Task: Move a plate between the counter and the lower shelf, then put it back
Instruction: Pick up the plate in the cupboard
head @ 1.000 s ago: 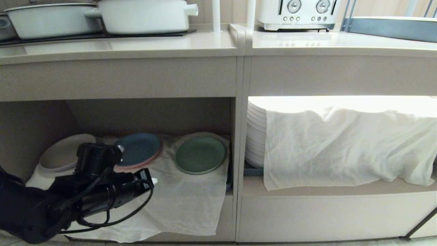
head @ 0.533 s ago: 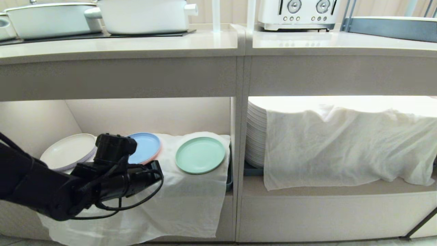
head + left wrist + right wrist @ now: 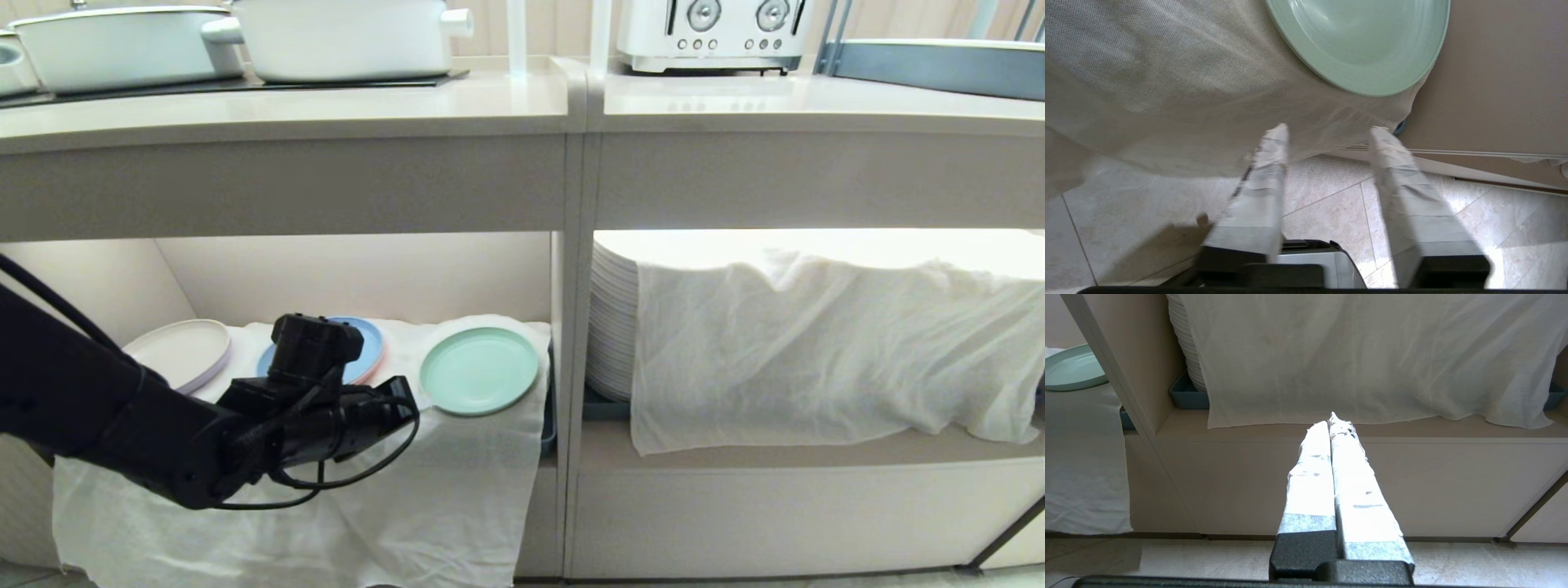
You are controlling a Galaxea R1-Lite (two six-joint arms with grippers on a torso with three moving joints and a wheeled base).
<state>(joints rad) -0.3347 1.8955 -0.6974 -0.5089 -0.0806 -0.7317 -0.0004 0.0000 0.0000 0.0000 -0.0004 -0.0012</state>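
Note:
The pale mint-green plate [image 3: 478,369] lies flat on the white cloth [image 3: 457,474] at the right end of the lower shelf [image 3: 367,269], below the counter [image 3: 286,110]. My left gripper [image 3: 406,400] hovers in front of the shelf's edge, just left of the plate and short of it. In the left wrist view the left gripper [image 3: 1329,132] is open with nothing between its taped fingers [image 3: 1267,163], and the plate [image 3: 1363,41] sits beyond the tips. My right gripper [image 3: 1333,418] is shut and empty, parked low before the right bay.
A blue plate [image 3: 363,343] and an off-white plate [image 3: 184,347] lie left of the mint one. A divider wall [image 3: 571,367] stands right beside it. The right bay holds a tall white plate stack [image 3: 612,318] under a cloth. White pots [image 3: 343,37] and a toaster [image 3: 710,33] stand on top.
My left arm has swung right, bringing the gripper from below the off-white plate to just left of the mint plate. The plates have not moved.

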